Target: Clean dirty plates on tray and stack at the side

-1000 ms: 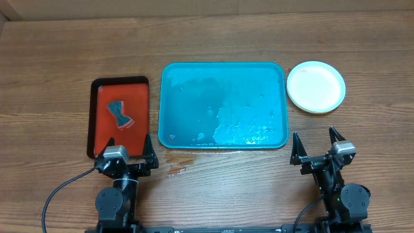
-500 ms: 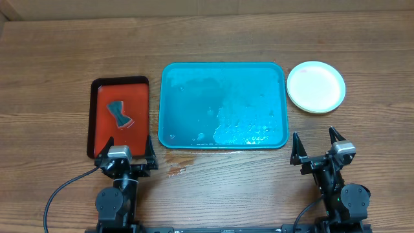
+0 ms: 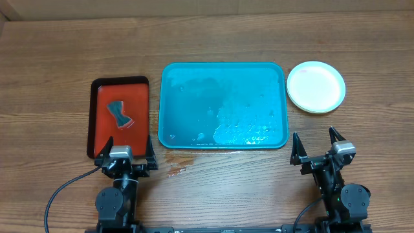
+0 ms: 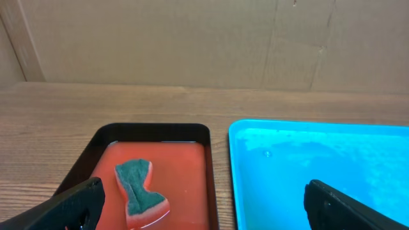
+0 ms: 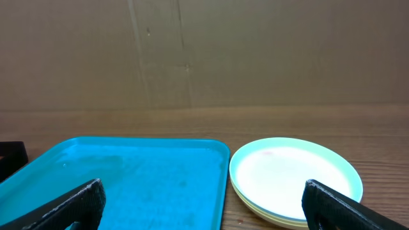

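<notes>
Our tray (image 3: 194, 97) holds water and suds. Left of it, the red tray (image 3: 140, 127) holds a sponge (image 3: 118, 114). The plates (image 3: 315, 86) sit stacked just right of the tray, pale mint above yellow-green, the top one faintly smeared. The left gripper (image 4: 203, 197) and right gripper (image 3: 314, 142) hang at the tray's near side, fingers spread, grasping nothing.

Seemingly stacked plates (image 3: 315, 87) just beside teal tray (image 3: 194, 97)
</notes>
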